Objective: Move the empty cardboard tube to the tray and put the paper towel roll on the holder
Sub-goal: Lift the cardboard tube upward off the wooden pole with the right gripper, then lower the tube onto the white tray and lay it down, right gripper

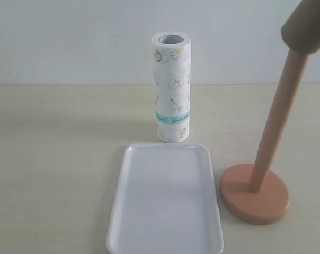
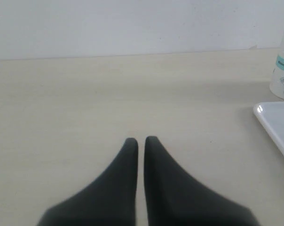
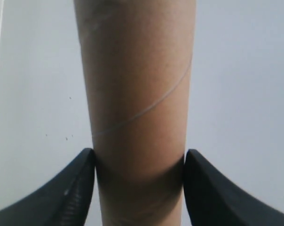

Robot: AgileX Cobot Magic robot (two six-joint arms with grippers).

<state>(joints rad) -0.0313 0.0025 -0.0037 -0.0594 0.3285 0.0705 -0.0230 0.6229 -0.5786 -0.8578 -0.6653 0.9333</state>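
We are gripping the tube [image 3: 137, 84] by its sides in the right gripper [image 3: 139, 154], up at the post tip of the holder [image 1: 266, 203] near the table's right edge, judging it light, stiff yet crushable, while the left gripper [image 2: 141, 140] is hanging empty, jaws together.

Paper towel roll [image 1: 172, 90] upright behind tray [image 1: 165, 206]; cardboard tube [image 1: 306, 29] capping holder [image 1: 255, 194] at right.

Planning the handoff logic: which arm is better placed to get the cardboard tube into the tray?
Right. The right end effector is shut on the empty cardboard tube, raised at the top of the holder, beside the tray. The left end effector is shut and empty over bare table.
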